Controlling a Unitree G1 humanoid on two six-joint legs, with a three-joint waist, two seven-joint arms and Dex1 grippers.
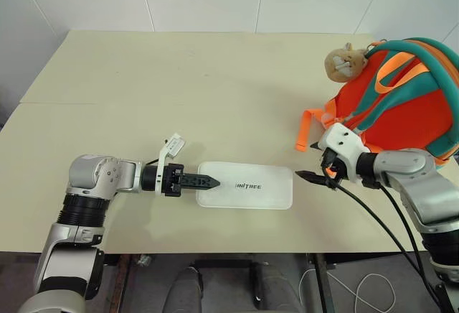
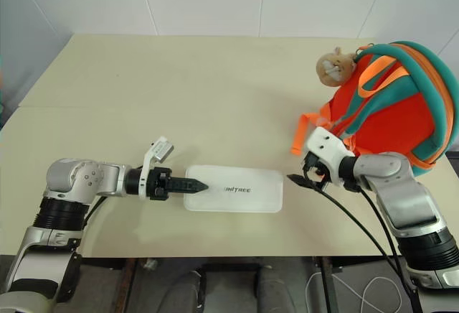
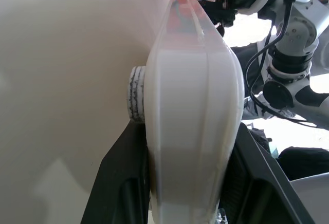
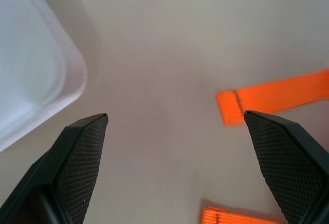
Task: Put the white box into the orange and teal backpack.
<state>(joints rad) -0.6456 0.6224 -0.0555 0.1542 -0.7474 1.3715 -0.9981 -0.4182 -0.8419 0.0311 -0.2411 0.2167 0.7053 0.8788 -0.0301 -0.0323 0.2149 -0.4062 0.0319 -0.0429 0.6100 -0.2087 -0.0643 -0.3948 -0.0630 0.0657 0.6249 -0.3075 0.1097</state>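
The white box (image 1: 247,185) lies flat on the table near its front edge, dark lettering on top. My left gripper (image 1: 211,181) reaches in from the left and is shut on the box's left end; in the left wrist view the box (image 3: 195,131) sits edge-on between the two black fingers (image 3: 121,183). My right gripper (image 1: 308,177) hovers open just off the box's right end, with nothing between its fingers (image 4: 82,152). The orange and teal backpack (image 1: 409,105) rests at the table's right side, behind the right arm.
A beige plush toy (image 1: 344,62) hangs at the backpack's top left. Orange webbing straps (image 1: 308,130) trail from the backpack onto the table (image 1: 179,90) close to the right gripper, and show as the straps (image 4: 272,98) in the right wrist view. Black cables hang from the right arm.
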